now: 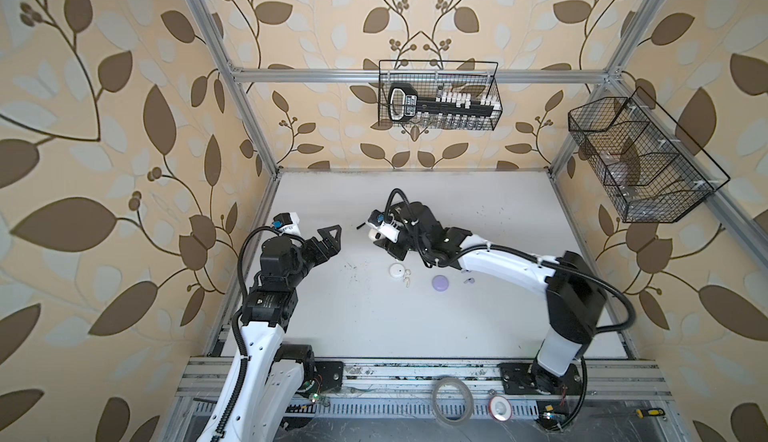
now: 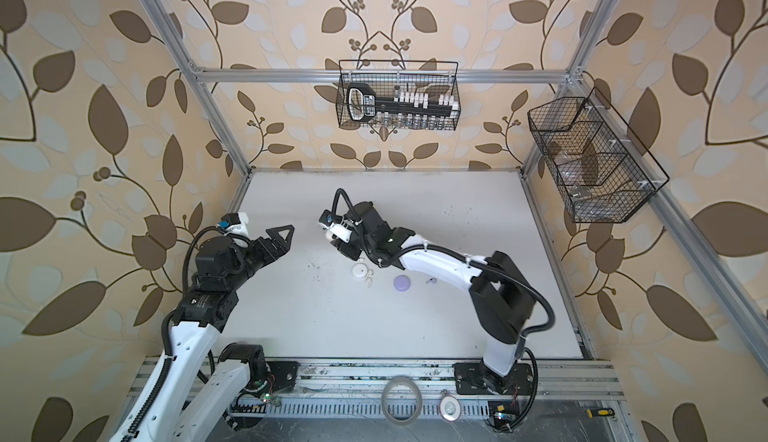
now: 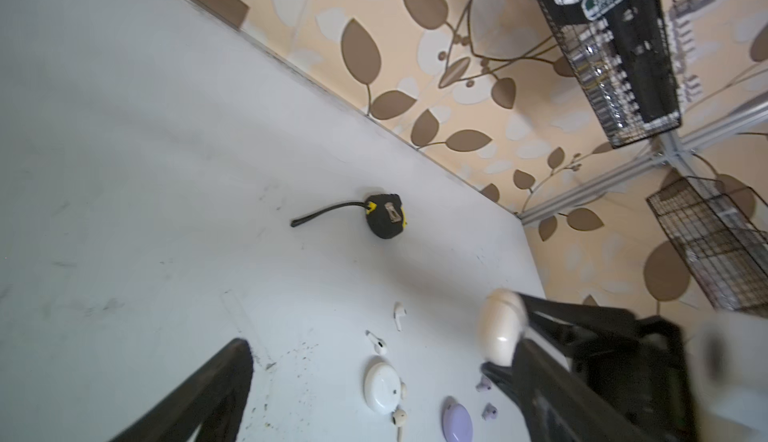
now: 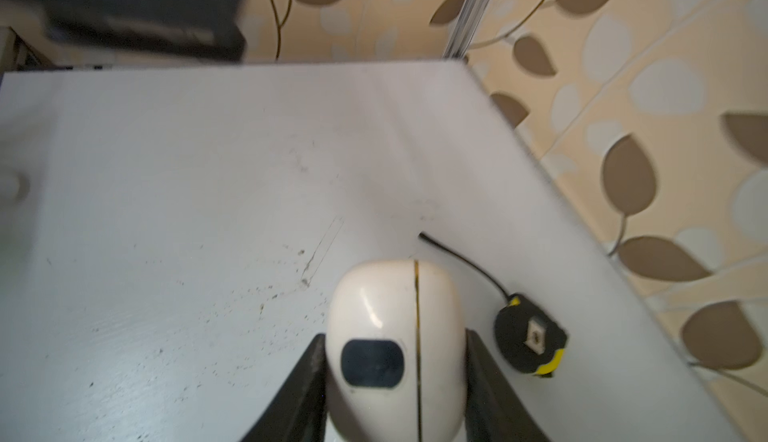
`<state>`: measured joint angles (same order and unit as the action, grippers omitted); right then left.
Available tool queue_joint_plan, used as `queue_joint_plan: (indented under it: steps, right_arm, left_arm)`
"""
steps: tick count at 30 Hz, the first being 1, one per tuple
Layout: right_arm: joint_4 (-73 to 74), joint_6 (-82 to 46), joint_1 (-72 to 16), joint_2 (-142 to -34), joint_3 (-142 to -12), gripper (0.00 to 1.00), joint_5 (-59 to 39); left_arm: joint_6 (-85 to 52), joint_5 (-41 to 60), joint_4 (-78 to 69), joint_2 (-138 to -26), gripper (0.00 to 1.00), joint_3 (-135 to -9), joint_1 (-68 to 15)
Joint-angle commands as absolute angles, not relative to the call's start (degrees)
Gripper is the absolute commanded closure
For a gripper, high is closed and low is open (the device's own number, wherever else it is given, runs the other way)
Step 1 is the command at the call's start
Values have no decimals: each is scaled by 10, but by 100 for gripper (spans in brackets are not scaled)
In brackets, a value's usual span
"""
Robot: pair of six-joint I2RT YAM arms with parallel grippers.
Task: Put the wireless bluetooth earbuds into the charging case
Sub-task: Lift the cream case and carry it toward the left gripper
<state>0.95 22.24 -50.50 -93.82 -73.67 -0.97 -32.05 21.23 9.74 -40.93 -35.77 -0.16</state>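
Cream charging case (image 4: 395,348) was clamped, lid closed, between the jaws of the right gripper (image 4: 395,338), raised above the table (image 4: 166,211) near a tape measure (image 4: 530,338). Left gripper (image 1: 332,240) stood with jaws wide apart, holding nothing. Earbuds (image 3: 377,342) lay loose on the table, around the white case (image 3: 381,384) and lavender case (image 3: 459,419).
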Motion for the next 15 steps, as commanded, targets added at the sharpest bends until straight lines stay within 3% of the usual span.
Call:
queue_joint_plan:
  steps: [1,8,11,15]
  right_arm:
    - [61,332,-530,-893,-680,74,34]
    - [105,420,-566,-800,-603,80,121]
    - [111,431,-576,-754,-565,74,132]
    - [130,446,-610,-712,-523,75,163]
  left_arm:
    - [-313,317,29,-416,2,-373,-1]
    - [-341,446,-84,-406,9,-350,0]
    - [-366,467,-124,-383,10,-336,0]
    - [-394,521,-198,-373,13,-322,-7]
